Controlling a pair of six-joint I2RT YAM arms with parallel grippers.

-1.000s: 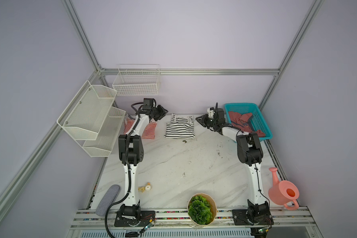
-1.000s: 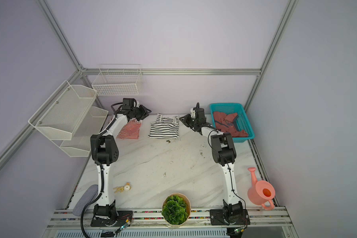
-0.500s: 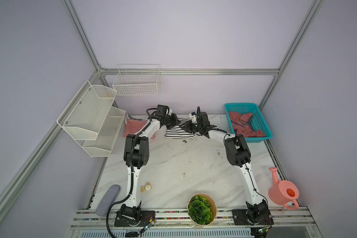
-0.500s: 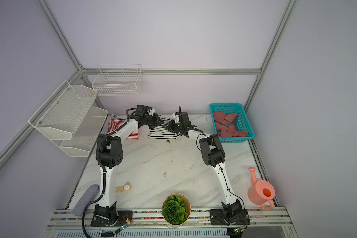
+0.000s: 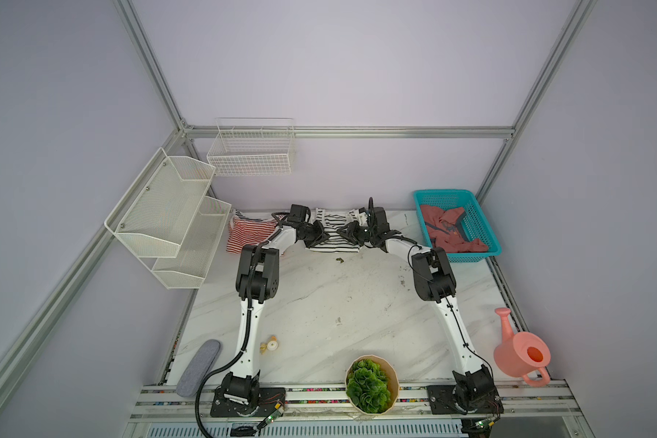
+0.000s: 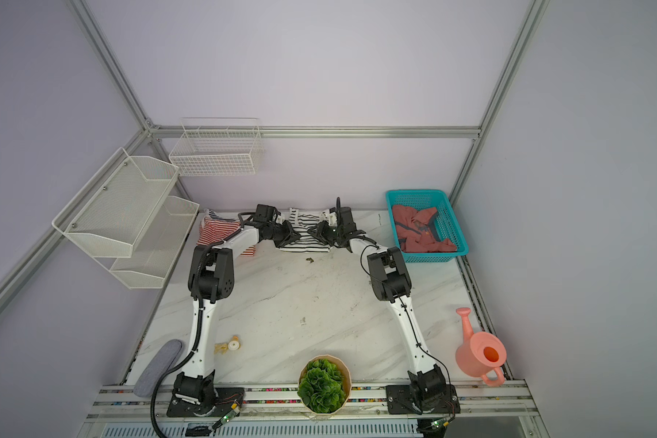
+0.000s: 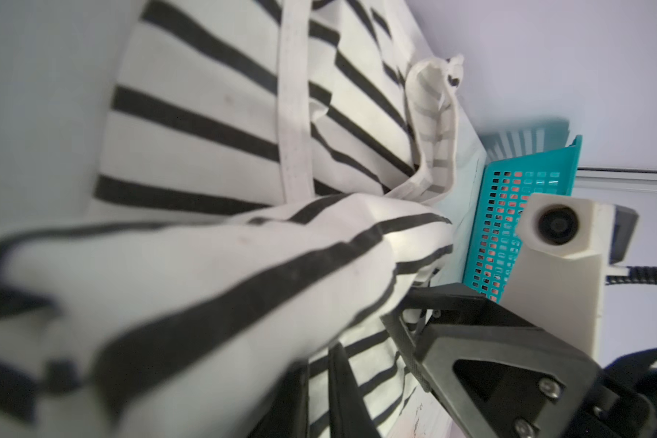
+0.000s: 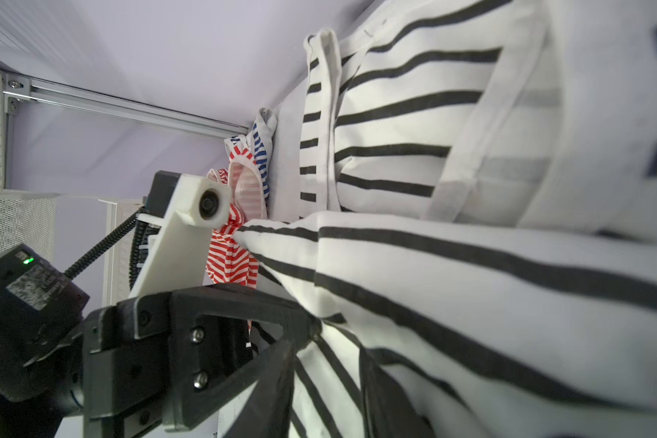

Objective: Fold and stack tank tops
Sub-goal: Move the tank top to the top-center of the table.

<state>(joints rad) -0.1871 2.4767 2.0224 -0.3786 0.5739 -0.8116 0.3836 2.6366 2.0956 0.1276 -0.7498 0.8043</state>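
While both pincers pinch it, the black-and-white striped cloth tank top (image 5: 333, 244) lies upper-centre of the frame, on the desk's (image 5: 338, 303) far edge.
Left pincer (image 5: 320, 239) and right pincer (image 5: 344, 233) are clamped narrow on its opposite side hems; the light, limp fabric will likely sag, so grip the hems.

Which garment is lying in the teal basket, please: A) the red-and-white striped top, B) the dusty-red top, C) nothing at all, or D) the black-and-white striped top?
B: the dusty-red top lies crumpled inside the teal basket.

Black-striped top (image 5: 334, 245) beside red-striped top (image 5: 249, 233)
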